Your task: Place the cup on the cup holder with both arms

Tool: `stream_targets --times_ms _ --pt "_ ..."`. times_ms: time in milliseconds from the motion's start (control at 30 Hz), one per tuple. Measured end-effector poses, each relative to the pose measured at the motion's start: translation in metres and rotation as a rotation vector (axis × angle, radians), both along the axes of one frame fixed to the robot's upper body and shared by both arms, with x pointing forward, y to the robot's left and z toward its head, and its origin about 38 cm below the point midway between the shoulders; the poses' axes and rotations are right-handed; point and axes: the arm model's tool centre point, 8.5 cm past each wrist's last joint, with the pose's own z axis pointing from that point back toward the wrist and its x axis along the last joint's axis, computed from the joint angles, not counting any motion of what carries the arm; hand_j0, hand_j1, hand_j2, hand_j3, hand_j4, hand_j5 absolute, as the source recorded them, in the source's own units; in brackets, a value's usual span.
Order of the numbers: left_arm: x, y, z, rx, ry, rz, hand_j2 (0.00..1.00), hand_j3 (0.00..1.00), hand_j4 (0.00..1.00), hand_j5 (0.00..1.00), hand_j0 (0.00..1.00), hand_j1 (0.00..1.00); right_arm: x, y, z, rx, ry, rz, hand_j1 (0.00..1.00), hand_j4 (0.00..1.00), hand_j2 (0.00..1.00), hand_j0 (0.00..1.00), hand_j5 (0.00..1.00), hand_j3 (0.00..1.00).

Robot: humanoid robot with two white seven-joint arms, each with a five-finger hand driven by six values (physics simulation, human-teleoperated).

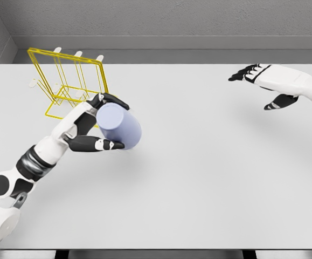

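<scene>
A pale lavender cup (119, 127) is held upside down in my left hand (106, 121), whose dark fingers are shut around it from above and below. It is held just above the white table (199, 162), right in front of the yellow wire cup holder (69, 81) with its white-tipped pegs at the back left. My right hand (261, 81) hovers open at the far right, fingers spread and holding nothing, far from the cup.
A grey wall runs behind the table's back edge. The table's front edge lies near the bottom of the view. The holder stands close to the table's left back corner.
</scene>
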Motion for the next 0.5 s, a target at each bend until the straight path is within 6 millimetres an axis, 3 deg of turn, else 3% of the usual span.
stream_targets --times_ms 233,500 --pt "0.014 0.033 0.038 0.016 -0.073 0.05 0.4 0.4 0.4 0.4 0.4 0.4 0.0 -0.001 0.0 -0.001 -0.001 -0.002 1.0 1.0 1.0 1.0 1.0 1.0" --pt "0.022 0.062 0.051 0.032 -0.063 0.132 0.39 0.39 0.39 0.39 0.39 0.39 0.0 -0.002 0.001 -0.002 -0.003 -0.004 1.0 1.0 1.0 1.0 1.0 1.0"
